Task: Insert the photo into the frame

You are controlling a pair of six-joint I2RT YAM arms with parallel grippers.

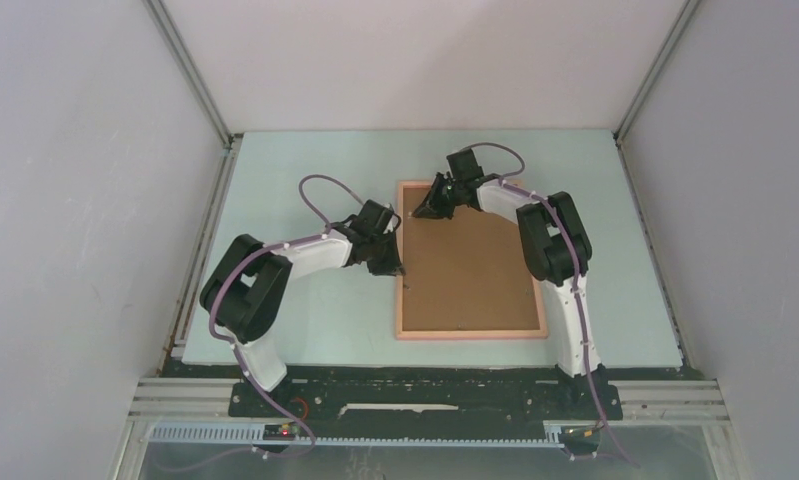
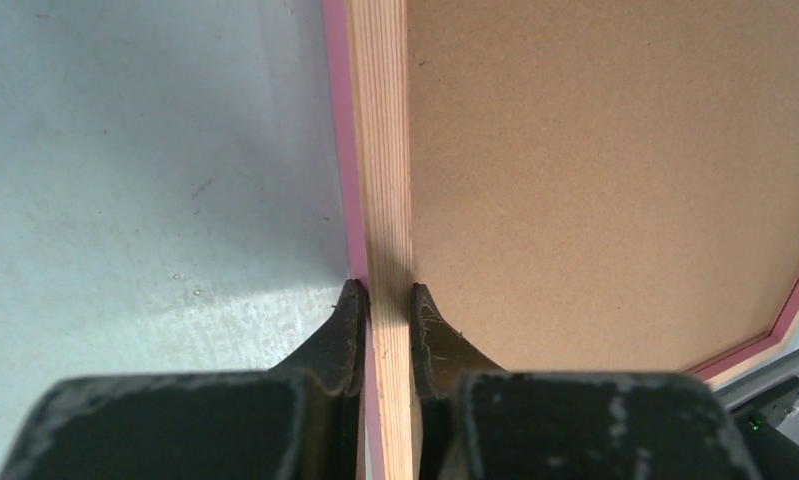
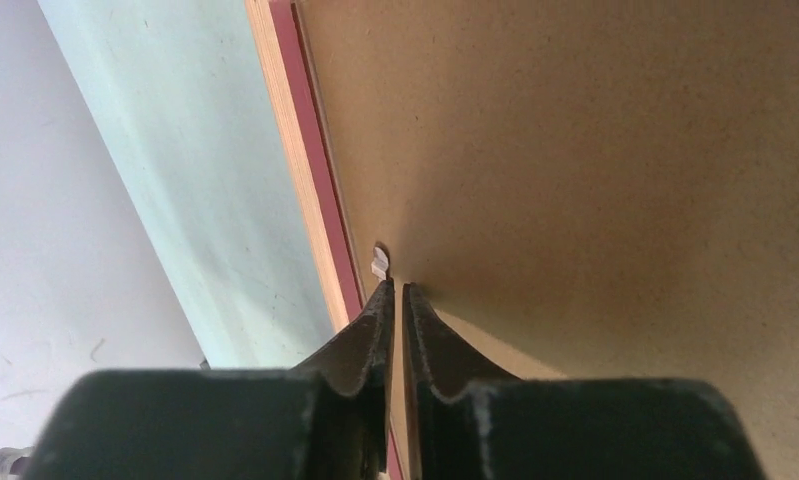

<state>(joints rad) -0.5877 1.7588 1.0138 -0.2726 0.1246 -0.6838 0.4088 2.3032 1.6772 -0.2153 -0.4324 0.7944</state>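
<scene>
Frame [image 1: 470, 331] clamped in left gripper [image 2: 387, 298] — right gripper [image 3: 396, 292] closed too.

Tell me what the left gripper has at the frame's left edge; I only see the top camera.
Observer: The left gripper is clamped on the frame, across its wooden rail. One finger is outside and one is on the brown backing board.
Operator: Report the right one.
Observer: The right gripper has its fingers almost together. The tips are just short of a small white tab at the board's edge.
</scene>
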